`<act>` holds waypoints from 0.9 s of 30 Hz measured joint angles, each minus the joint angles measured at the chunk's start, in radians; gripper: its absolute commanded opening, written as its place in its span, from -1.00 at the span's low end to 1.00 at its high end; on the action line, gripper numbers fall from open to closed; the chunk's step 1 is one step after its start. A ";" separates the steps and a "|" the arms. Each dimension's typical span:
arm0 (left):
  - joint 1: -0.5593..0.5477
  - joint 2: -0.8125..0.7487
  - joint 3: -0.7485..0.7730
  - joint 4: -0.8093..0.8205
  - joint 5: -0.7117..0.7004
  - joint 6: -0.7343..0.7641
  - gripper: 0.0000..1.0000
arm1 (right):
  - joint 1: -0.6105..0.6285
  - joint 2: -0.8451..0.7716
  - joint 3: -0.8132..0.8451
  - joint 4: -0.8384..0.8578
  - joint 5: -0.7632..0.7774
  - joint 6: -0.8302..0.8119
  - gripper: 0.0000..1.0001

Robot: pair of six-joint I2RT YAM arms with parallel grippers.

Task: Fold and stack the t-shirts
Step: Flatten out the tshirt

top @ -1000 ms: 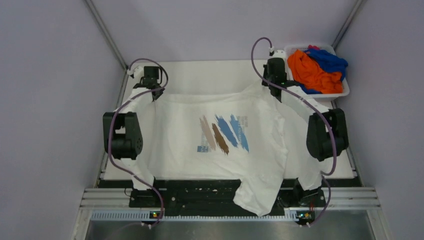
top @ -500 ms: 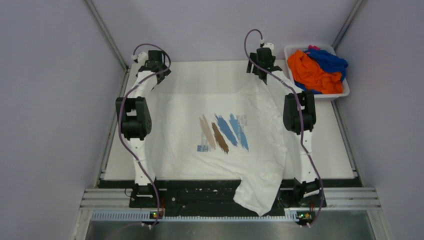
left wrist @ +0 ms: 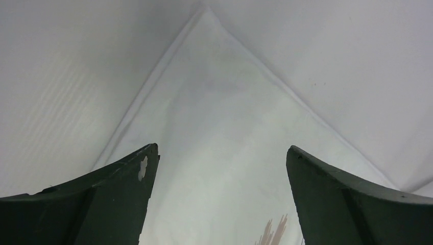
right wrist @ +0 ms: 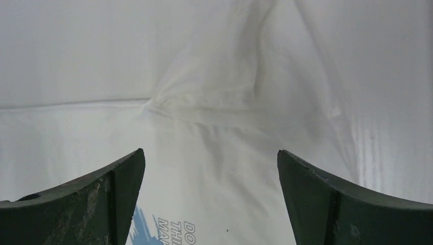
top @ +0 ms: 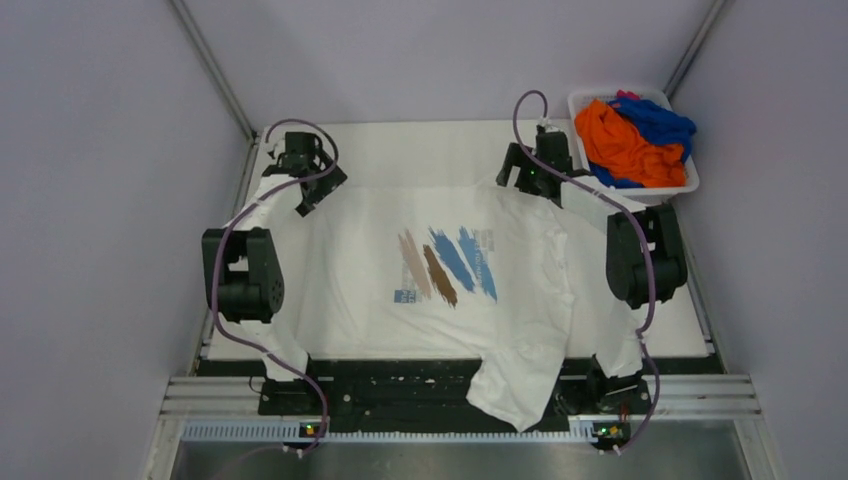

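Note:
The white t-shirt (top: pixel 360 280) with blue and brown slanted strokes (top: pixel 446 264) lies spread flat on the table, and one sleeve (top: pixel 515 392) hangs over the near edge. My left gripper (top: pixel 322 192) hovers open over its far left corner. My right gripper (top: pixel 530 185) hovers open over its far right corner. In the left wrist view a pointed corner of the white t-shirt (left wrist: pixel 219 112) lies flat below the open left gripper (left wrist: pixel 222 148). In the right wrist view creased cloth of the white t-shirt (right wrist: pixel 219 102) and a bit of blue print show below the open right gripper (right wrist: pixel 210 151). Nothing is held.
A white plastic basket (top: pixel 690 183) stands at the far right corner with an orange t-shirt (top: pixel 625 145), a blue one (top: pixel 662 120) and a pink-red one (top: pixel 627 96) piled in it. Bare white table (top: pixel 420 150) runs behind the shirt's far edge.
Both grippers carried the shirt's far corners toward the back, opened and let go. They have since drawn back a little, and the shirt's far edge now lies flat.

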 measured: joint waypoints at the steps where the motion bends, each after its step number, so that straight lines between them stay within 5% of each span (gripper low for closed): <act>1: -0.003 -0.005 -0.017 0.003 0.025 0.002 0.98 | 0.002 -0.010 -0.029 0.018 -0.023 0.012 0.97; 12: -0.031 0.095 -0.043 0.003 0.093 0.006 0.97 | 0.034 0.134 -0.002 0.082 -0.138 0.051 0.97; 27: -0.031 0.122 -0.056 -0.036 0.035 -0.001 0.96 | 0.057 0.422 0.392 0.123 -0.116 0.014 0.97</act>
